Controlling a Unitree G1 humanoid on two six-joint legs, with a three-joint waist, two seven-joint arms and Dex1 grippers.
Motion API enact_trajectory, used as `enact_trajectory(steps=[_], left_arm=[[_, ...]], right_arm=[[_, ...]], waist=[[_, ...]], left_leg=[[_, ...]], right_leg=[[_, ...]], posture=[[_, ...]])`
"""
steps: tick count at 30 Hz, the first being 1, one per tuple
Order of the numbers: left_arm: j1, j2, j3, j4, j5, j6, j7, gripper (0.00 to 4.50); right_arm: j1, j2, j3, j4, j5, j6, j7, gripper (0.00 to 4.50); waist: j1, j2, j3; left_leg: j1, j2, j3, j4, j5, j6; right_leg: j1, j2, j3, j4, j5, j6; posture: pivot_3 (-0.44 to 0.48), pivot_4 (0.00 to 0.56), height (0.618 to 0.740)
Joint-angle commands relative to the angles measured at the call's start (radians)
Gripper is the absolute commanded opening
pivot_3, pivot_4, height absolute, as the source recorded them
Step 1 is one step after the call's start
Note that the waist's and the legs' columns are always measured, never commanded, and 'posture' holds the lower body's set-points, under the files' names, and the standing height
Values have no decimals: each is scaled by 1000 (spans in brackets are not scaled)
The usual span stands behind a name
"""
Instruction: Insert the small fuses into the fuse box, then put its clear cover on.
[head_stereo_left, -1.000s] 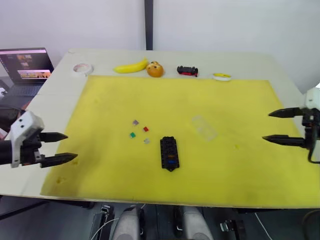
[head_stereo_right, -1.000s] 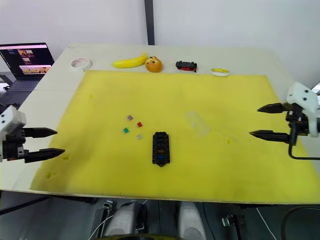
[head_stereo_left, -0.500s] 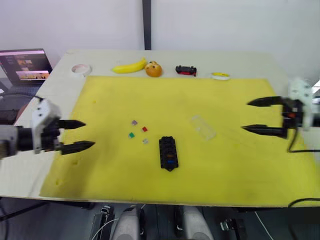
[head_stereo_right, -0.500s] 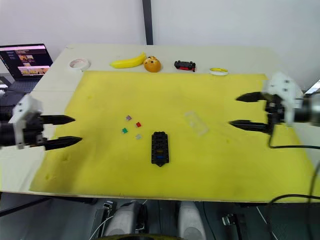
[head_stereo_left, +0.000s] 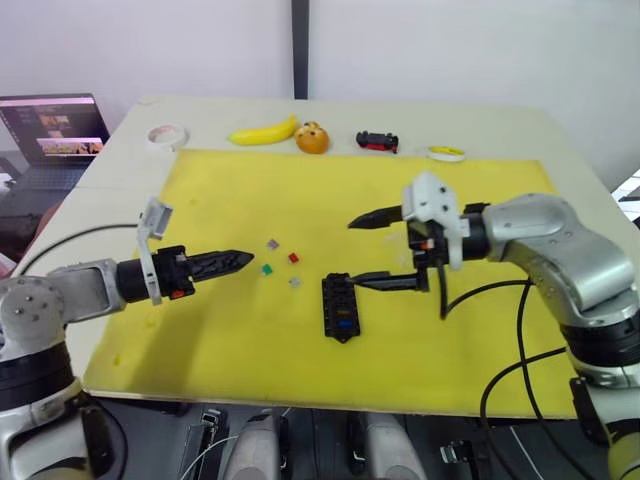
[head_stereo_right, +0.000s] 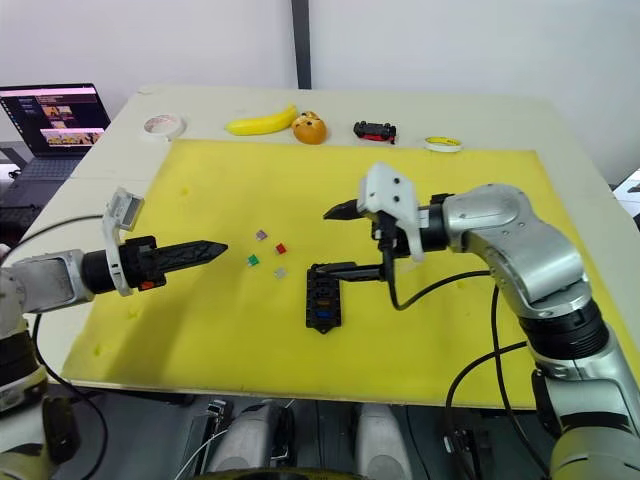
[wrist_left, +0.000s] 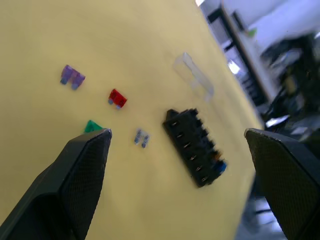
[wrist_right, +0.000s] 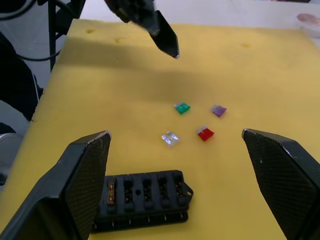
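Over yellow mat (head_stereo_left: 480, 330): both hands moved inward, right hand (head_stereo_left: 372, 252) above fuse box (head_stereo_left: 340, 307).

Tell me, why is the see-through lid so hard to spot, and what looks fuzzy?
In the left wrist view the clear cover shows by pale glints along its edges on the yellow mat; the room beyond the mat is fuzzy. In the right wrist view the fuse box looks sharp, and the right gripper's big fingers look sharp too.
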Motion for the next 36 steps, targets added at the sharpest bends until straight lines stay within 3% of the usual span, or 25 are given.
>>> enact_trajectory(steps=[1,3,7,12,14,36], left_arm=[[-14,-5,61,93,-168,25,180,4247],[-34,-2,71,193,-263,25,297,3683],[-52,20,37,382,-472,17,505,1690],[-10,57,-148,447,-765,-98,719,1690],[-10,56,-202,458,-825,-127,756,1690],[-52,20,-328,482,-834,-269,883,1690]], right_arm=[[-28,0,10,-47,-14,20,-28,4483],[-32,10,17,-56,-15,24,-42,4500],[-21,14,16,-70,-16,21,-63,4500],[9,7,15,-94,-16,15,-79,4500],[14,7,15,-100,-17,17,-87,4500],[8,13,21,-122,-24,8,-105,4500]], waist=[[-1,0,0],[0,0,0],[0,-1,0],[2,-2,-1],[1,-2,-1],[3,-2,-1]], left_leg=[[0,0,0,0,0,0],[0,0,0,0,0,-1],[1,0,0,0,1,-1],[0,0,0,0,3,-5],[1,-1,0,0,3,-6],[2,-2,1,-1,4,-6]], right_leg=[[0,0,0,0,0,0],[0,0,0,0,0,0],[0,-1,0,0,0,0],[0,-2,0,0,0,0],[0,-5,1,0,0,0],[2,-2,-1,-1,0,0]], posture=[[0,150,737],[0,150,737],[0,150,737],[0,150,737],[0,150,737],[0,150,737]])
